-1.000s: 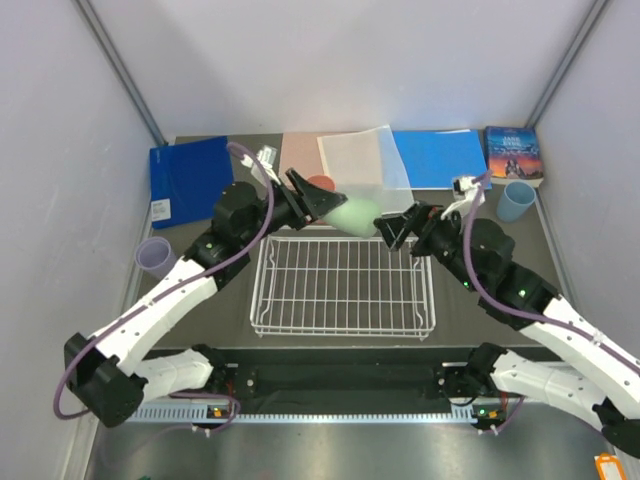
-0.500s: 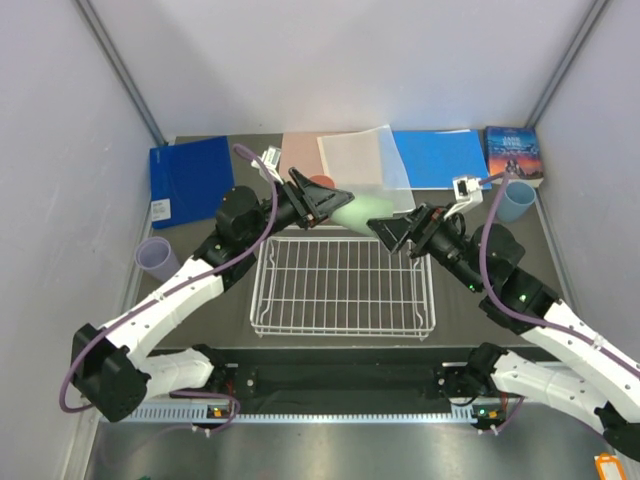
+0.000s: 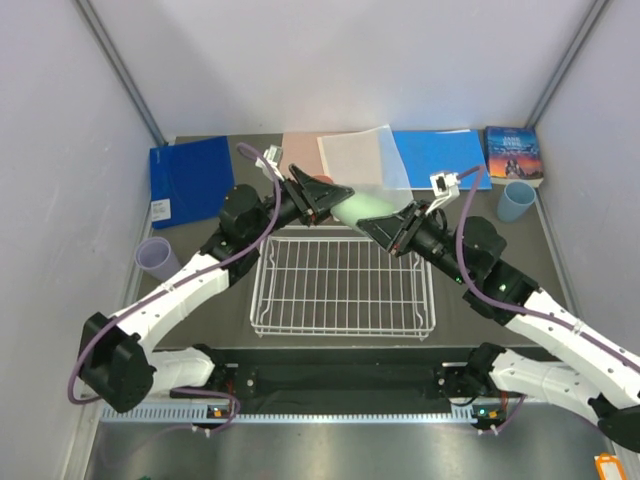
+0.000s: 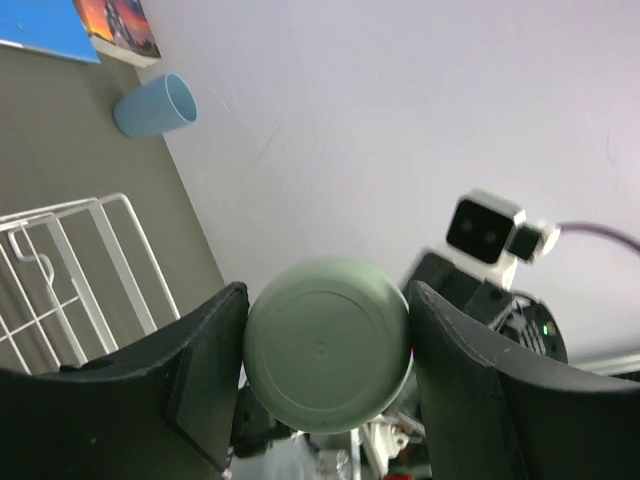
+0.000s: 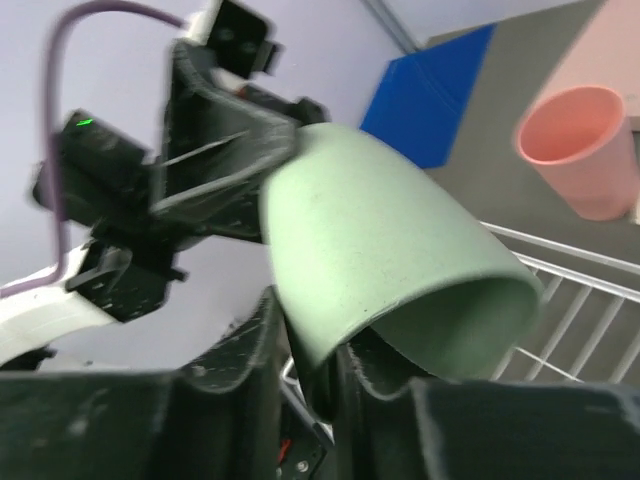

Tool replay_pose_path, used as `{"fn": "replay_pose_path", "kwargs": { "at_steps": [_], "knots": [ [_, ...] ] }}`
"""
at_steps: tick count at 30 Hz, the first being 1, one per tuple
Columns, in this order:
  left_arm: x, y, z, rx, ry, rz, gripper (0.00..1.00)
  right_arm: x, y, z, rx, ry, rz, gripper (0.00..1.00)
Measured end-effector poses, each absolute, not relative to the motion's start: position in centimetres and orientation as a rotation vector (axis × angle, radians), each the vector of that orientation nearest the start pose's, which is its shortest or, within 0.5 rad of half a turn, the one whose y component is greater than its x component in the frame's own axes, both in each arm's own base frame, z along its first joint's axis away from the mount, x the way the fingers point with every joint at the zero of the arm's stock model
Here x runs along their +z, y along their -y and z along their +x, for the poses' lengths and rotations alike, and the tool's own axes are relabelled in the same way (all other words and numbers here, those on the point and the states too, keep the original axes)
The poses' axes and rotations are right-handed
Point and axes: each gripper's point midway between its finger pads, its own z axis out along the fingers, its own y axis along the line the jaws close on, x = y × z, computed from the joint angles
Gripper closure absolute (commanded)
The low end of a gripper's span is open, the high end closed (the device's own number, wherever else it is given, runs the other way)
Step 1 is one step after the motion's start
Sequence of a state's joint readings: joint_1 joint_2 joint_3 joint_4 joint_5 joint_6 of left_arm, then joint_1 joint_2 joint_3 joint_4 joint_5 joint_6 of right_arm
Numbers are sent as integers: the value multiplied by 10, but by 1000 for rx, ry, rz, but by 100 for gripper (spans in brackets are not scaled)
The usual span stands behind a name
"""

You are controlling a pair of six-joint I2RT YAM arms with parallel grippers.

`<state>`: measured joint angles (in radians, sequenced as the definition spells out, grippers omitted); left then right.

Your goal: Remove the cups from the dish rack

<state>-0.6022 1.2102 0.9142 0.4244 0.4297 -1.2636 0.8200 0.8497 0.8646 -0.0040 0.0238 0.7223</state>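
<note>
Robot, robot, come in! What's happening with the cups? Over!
Left gripper, right gripper both gripping green cup. Midair by dish rack's far edge. Nothing blocking.

Dark grey table [image 3: 545,245]. White wire dish rack [image 3: 340,284] at centre. Along the far edge, left to right: blue folder [image 3: 190,180], pink sheet [image 3: 298,155], translucent sheet [image 3: 360,160], second blue folder [image 3: 440,157], book [image 3: 513,154]. Salmon pink cup [image 5: 585,140] upright by the pink sheet; light blue cup [image 3: 517,202] near the book; lavender cup [image 3: 154,257] at the left edge.

Left arm [image 3: 165,295] and right arm [image 3: 570,330]: white shells, black joints, black bases [image 3: 205,362] at six o'clock; a purple cable [image 4: 600,232] along each.
</note>
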Motion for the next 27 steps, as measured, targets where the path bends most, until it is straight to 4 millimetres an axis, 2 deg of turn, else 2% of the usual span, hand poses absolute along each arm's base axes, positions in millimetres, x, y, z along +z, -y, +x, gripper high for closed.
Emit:
{"fn": "replay_pose_path", "kwargs": {
  "at_steps": [2,4,5,8,10,14,16,19,22,24,27],
  "knots": [
    [359,312,270,-1769,-1744,-189,80,353,-269,211,1219,-1674,-72,100],
    [359,313,270,-1762,-1760,-192,54,359,-269,207,1233,-1665,-87,100],
    [359,313,270,-1736,-1777,-178,24,359,-268,207,1227,-1670,-84,100],
    [361,312,275,-1598,-1821,-122,1,357,-256,214,1133,-1698,-51,100],
    [362,305,278,-1494,-1834,-116,1,351,-238,227,1007,-1732,12,100],
    [356,271,287,-1263,-1845,-220,1,338,-190,252,690,-1818,158,100],
    [347,255,291,-1164,-1864,-283,1,334,-164,266,536,-1853,243,100],
    [323,239,296,-1033,-1937,-364,2,321,-118,291,305,-1912,419,100],
    [290,227,298,-904,-2041,-436,3,286,-72,308,100,-1993,609,100],
    [268,219,295,-823,-2112,-474,3,257,-48,311,6,-2070,711,100],
    [250,208,289,-734,-2177,-504,4,212,-21,308,-46,-2172,837,100]
  ]
}}
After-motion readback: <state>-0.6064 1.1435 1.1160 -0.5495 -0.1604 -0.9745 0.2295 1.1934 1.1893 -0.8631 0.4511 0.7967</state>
